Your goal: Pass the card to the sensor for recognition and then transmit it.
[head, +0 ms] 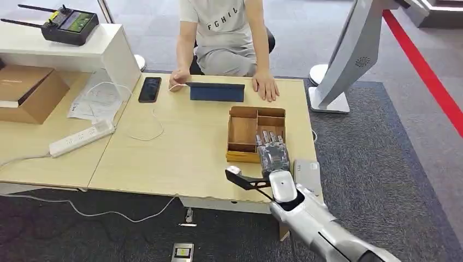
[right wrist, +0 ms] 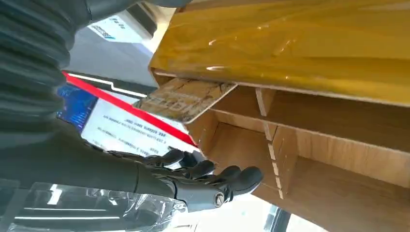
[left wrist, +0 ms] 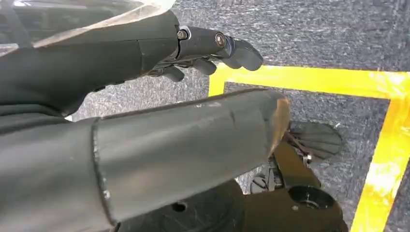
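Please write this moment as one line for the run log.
phase: reaching for card | right hand: fingers apart over wooden box, holding nothing | card: in box | left hand: hanging over floor, holding nothing

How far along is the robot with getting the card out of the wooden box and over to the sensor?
Nothing looks done yet. The right hand is reaching, fingers spread, into the wooden box; in the right wrist view a card leans in a compartment just beyond the fingertips, not yet gripped. The left hand hangs over the floor. Left: gripping the card, presenting it to the grey pad, probably the sensor, then passing it on.
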`<action>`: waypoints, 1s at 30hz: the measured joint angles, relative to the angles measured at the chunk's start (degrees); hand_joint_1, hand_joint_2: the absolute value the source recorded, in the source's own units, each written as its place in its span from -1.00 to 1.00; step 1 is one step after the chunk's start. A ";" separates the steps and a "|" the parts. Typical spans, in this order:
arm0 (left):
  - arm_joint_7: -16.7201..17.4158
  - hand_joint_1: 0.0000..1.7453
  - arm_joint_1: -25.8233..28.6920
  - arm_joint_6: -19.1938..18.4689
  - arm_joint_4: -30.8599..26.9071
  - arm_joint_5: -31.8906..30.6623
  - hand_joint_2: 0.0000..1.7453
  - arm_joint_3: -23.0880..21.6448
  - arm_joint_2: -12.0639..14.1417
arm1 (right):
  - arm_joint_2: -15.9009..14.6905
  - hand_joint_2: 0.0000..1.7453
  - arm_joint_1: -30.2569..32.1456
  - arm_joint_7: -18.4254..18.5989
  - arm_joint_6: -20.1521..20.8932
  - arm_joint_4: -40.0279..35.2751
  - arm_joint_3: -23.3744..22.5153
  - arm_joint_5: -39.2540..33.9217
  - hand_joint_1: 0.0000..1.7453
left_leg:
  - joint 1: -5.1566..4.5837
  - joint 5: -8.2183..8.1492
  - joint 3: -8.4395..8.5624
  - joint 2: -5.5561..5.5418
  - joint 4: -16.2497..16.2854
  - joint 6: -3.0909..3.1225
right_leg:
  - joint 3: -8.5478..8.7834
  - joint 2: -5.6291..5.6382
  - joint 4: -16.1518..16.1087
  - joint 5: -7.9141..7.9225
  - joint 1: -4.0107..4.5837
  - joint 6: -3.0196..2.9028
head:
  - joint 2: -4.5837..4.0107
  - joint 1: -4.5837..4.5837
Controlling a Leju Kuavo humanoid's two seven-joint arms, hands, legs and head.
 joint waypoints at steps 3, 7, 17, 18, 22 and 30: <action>0.02 -1.00 0.00 0.00 0.00 0.02 -1.00 0.02 -0.02 | 0.00 1.00 -0.59 0.00 0.02 0.46 0.00 0.13 -1.00 | 0.00 0.00 0.00 0.00 0.00 0.00 | 0.01 0.00 0.00 0.00 0.00 0.00 | 0.02 0.02; 0.30 -1.00 0.00 0.55 0.00 0.20 -1.00 0.02 -0.04 | -0.02 1.00 -1.06 -0.28 0.02 0.79 0.00 0.24 -1.00 | 0.00 0.00 0.00 0.00 0.00 0.00 | 0.01 0.00 0.00 0.01 0.00 0.00 | 0.02 0.02; 1.05 -1.00 0.00 0.83 0.00 -0.22 -1.00 0.04 -0.11 | -0.98 1.00 -2.02 0.74 1.99 -0.24 0.00 0.24 -1.00 | 0.00 0.00 0.02 0.01 0.00 0.00 | 0.01 0.00 0.00 0.01 0.00 -0.01 | 0.02 0.00; 1.09 -1.00 0.01 0.79 0.00 -0.29 -1.00 0.04 -0.11 | -1.40 1.00 -1.97 0.98 2.21 -0.48 0.02 0.24 -1.00 | 0.00 0.00 0.02 0.01 0.00 0.00 | 0.01 0.00 0.00 0.01 0.00 -0.01 | 0.02 0.02; 1.22 -1.00 0.01 0.68 0.00 -0.79 -1.00 0.02 -0.04 | -2.86 1.00 -1.90 1.81 2.82 -1.51 0.00 0.15 -1.00 | -0.01 0.00 0.02 0.01 0.00 0.00 | 0.00 0.00 0.00 0.01 -0.01 -0.01 | 0.02 0.00; 1.18 -1.00 0.03 0.57 0.00 -1.01 -1.00 0.02 0.04 | -5.44 1.00 -1.35 3.12 5.00 -4.00 0.00 0.46 -1.00 | 0.00 0.00 0.03 0.01 0.00 0.00 | 0.00 0.01 0.00 0.01 0.00 -0.01 | 0.02 0.02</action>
